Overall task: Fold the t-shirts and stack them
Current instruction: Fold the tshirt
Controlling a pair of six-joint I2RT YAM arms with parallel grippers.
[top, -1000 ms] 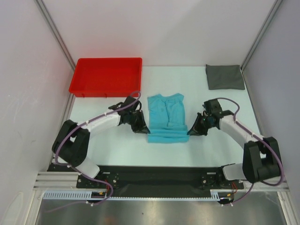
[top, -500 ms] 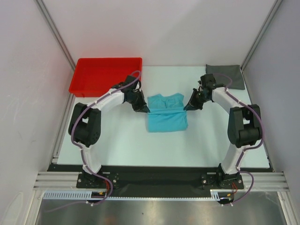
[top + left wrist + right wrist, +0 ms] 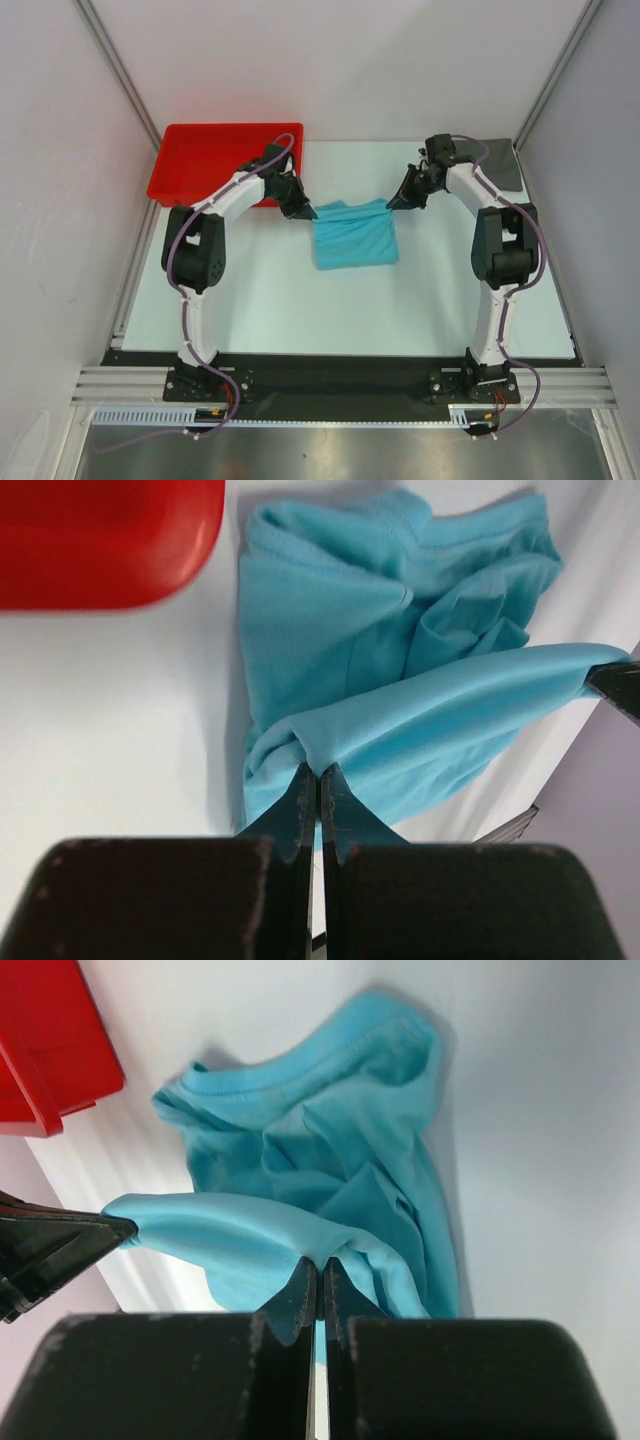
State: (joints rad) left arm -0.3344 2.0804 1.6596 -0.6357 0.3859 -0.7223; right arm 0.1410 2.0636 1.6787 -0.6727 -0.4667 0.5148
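Note:
The turquoise t-shirt (image 3: 352, 238) lies at the table's middle, its lower hem lifted and carried over the body toward the collar. My left gripper (image 3: 308, 213) is shut on the hem's left corner; in the left wrist view the cloth (image 3: 400, 670) bunches at the left gripper (image 3: 318, 772). My right gripper (image 3: 391, 205) is shut on the right corner, where the turquoise t-shirt (image 3: 330, 1160) pinches into the right gripper (image 3: 320, 1263). The hem stretches taut between both grippers. The dark grey t-shirt (image 3: 505, 165) lies folded at the back right, partly hidden by the right arm.
A red plastic tray (image 3: 205, 160) stands at the back left, just behind the left arm's wrist; its corner shows in both wrist views (image 3: 100, 540) (image 3: 50, 1050). White walls with metal rails close in the table at the back and sides.
Both grippers have carried the shirt's near hem away from the arm bases toward the collar. The shirt now looks shorter, folded over itself. Both arms are stretched out farther.

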